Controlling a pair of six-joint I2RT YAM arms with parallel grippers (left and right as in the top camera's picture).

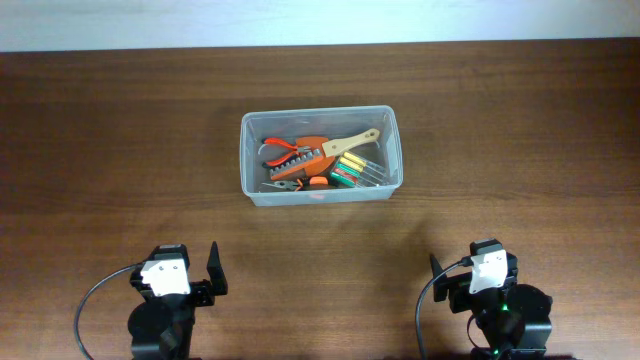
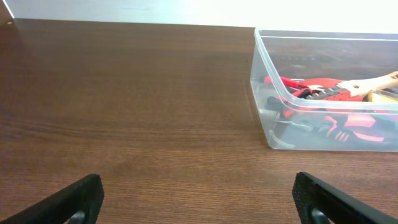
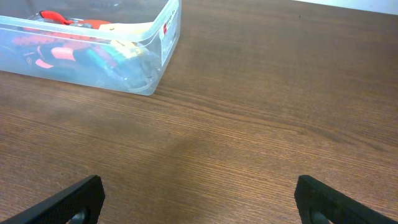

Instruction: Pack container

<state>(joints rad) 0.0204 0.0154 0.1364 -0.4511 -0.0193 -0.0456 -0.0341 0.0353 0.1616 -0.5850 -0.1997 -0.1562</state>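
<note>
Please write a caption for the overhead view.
Container of hand tools on table; left gripper and right gripper open.

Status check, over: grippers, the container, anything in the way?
Left gripper open, empty. Right gripper open, empty. Container upright mid-table, hand tools inside, no lid seen. Nothing seen between arms and container.

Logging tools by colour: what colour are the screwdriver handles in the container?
Green and yellow handles, clearest overhead.

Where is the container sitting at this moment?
Overhead, the container sits mid-table, ahead of and between the left gripper and the right gripper, apart from both, with hand tools inside it.
</note>
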